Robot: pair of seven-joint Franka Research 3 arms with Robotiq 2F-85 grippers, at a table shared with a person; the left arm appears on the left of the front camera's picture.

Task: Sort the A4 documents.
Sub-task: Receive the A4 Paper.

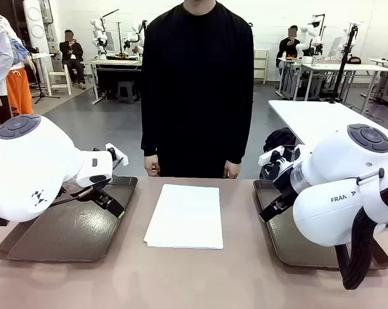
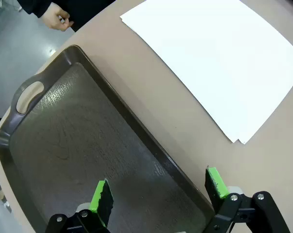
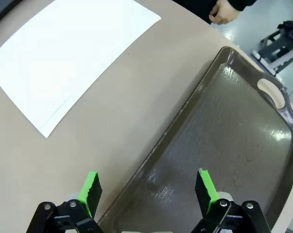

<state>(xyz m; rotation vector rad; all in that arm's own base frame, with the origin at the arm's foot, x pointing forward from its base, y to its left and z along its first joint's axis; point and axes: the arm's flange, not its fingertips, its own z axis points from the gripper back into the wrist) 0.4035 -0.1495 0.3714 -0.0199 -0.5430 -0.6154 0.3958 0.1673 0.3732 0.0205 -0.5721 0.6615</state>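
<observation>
Stack of thin plain white A4 paper sheets [image 1: 184, 217] lies flat at the centre of the tan desk [image 1: 181, 283], corners slightly fanned. Dark brown handled plastic trays flank it, not touching: left tray [image 1: 52, 235], right tray [image 1: 278, 248]. Left claw [image 2: 158, 180] and right claw [image 3: 146, 175] both gape wide and empty, each above its tray's inner rim.

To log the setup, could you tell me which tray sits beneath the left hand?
The left tray, beside the paper stack; the right tray lies under the right hand.

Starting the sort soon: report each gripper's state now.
Left gripper, black with green pads: open, holding nothing.
Right gripper, same build: open, holding nothing.
</observation>
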